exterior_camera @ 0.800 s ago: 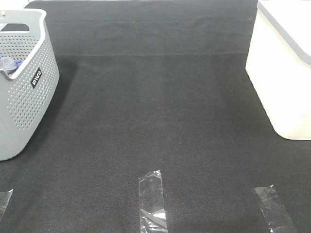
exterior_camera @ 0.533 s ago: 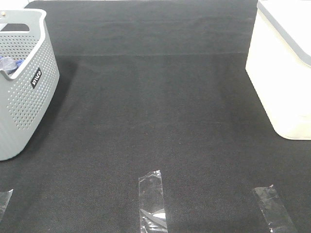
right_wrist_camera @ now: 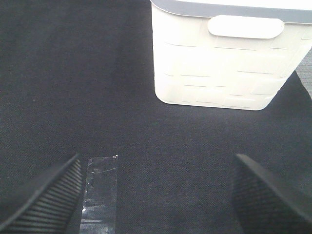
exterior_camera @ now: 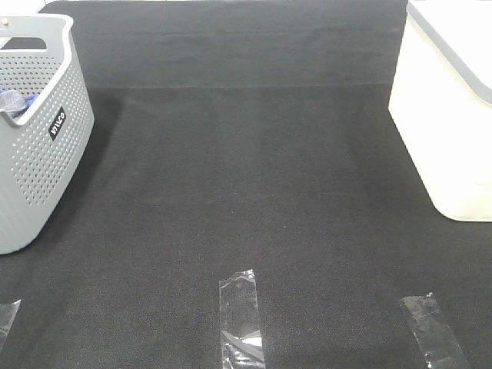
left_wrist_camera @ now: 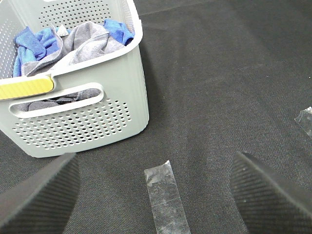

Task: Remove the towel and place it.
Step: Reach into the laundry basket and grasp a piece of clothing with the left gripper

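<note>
Exterior high view: nothing is found to have shifted over the last moment. The grey basket [exterior_camera: 38, 154], the three tape strips [exterior_camera: 242, 315] and the white bin [exterior_camera: 446, 138] are seen where they were, and no arm has been brought into that view. It is therefore judged that the removal has not been started (the reach into the basket is the step in hand).

On the left wrist camera, the towel [left_wrist_camera: 85, 41] is seen bunched inside the basket, slate-grey and partly draped over a brighter blue cloth [left_wrist_camera: 29, 41], with some of it visible through the handle slot. The left gripper [left_wrist_camera: 153, 165] is held spread wide with nothing between its fingers [left_wrist_camera: 39, 195]. The towel is ahead of them, beyond the basket's near wall and off toward the finger nearer the basket, well apart from both pads. A tape strip on the black mat [left_wrist_camera: 219, 73] is what is framed between the fingers.

Further right, the right gripper [right_wrist_camera: 156, 163] is likewise held parted and empty, with the white bin ahead of its fingers [right_wrist_camera: 273, 200] and no towel near them.
</note>
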